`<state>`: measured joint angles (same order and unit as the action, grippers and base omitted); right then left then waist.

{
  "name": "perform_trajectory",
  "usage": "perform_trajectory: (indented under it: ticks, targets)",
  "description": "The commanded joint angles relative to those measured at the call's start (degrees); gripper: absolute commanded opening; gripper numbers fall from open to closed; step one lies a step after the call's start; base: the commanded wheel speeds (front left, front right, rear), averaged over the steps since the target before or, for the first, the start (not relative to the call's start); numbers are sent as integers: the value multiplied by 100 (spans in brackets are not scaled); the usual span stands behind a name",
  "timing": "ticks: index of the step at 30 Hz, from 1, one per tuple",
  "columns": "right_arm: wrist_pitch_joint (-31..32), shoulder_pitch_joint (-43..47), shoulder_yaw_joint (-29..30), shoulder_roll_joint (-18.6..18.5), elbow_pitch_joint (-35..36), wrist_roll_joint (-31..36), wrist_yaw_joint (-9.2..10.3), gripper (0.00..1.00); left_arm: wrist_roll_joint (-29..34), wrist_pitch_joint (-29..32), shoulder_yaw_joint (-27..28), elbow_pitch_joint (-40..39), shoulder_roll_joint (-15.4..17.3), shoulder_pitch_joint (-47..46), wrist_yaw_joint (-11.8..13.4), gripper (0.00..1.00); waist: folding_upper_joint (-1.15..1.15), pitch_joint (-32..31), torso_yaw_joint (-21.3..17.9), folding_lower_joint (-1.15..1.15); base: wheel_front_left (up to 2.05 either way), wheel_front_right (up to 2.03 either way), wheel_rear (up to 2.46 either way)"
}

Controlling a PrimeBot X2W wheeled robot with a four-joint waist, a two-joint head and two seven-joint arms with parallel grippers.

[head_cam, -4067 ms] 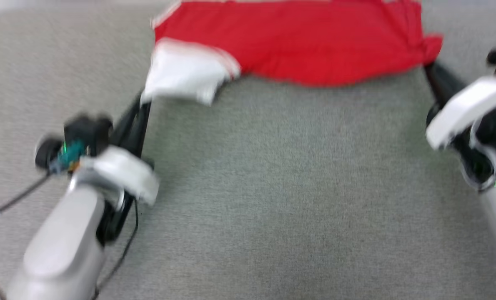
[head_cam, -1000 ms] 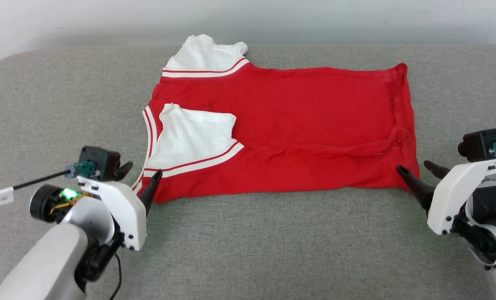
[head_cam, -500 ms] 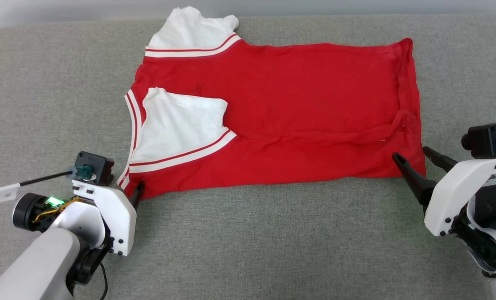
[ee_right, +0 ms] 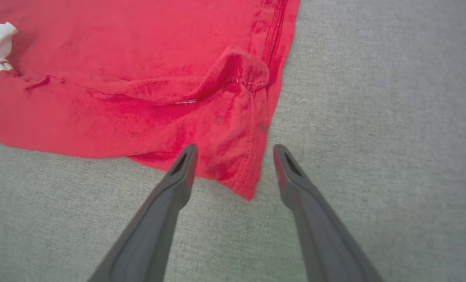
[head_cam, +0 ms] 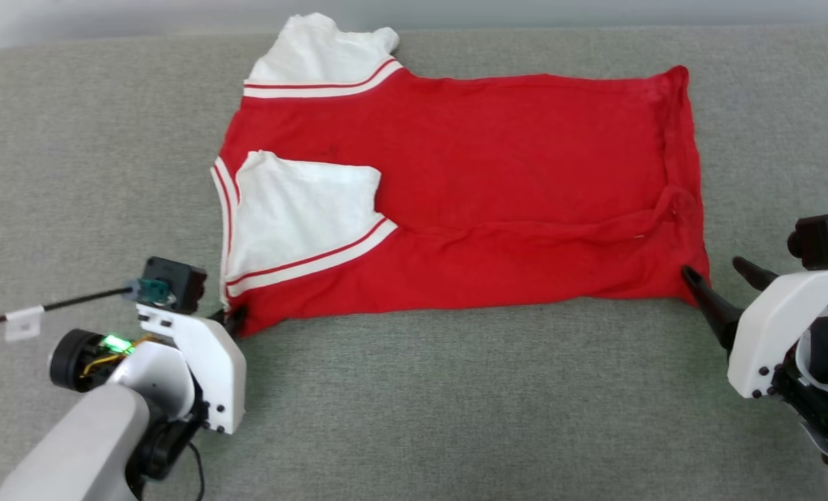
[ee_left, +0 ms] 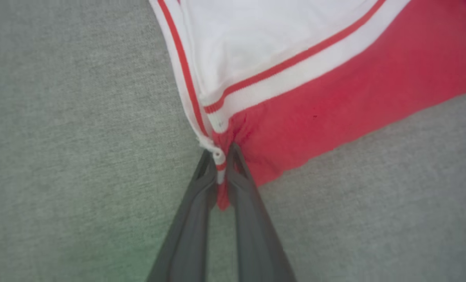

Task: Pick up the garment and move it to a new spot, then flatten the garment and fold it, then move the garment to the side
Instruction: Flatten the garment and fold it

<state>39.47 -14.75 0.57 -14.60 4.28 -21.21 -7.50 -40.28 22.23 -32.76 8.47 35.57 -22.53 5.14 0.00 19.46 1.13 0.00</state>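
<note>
Grey surface (head_cam: 414,403): garment (head_cam: 490,174) laid out | your left hand (ee_left: 220,154) just clamped its striped corner | right hand (ee_right: 235,150) gapes around hem corner, empty | close it next.

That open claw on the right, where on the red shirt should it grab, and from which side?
Probably the shirt's near right corner, coming in low from the front edge. That corner pokes out as a flat point between the right claw's open fingers, with bare cushion around it, so one finger could slide beneath. The left claw pinches the matching near left corner.
</note>
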Motion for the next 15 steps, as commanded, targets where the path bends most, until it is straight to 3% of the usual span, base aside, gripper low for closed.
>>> perform_trajectory:
  ticks: [1, 15]
  targets:
    - [53, 24, 50, -28, -107, 111, 2, 100, 49, -61, -52, -119, -38, 154, 29, 0, 0, -47, 83, 0, 0, 0, 0]
    - [401, -416, 207, 166, -1589, 498, 1, 100, 254, -428, 165, -1637, 109, 236, 385, 0, 0, 55, 495, 0, 0, 0, 0]
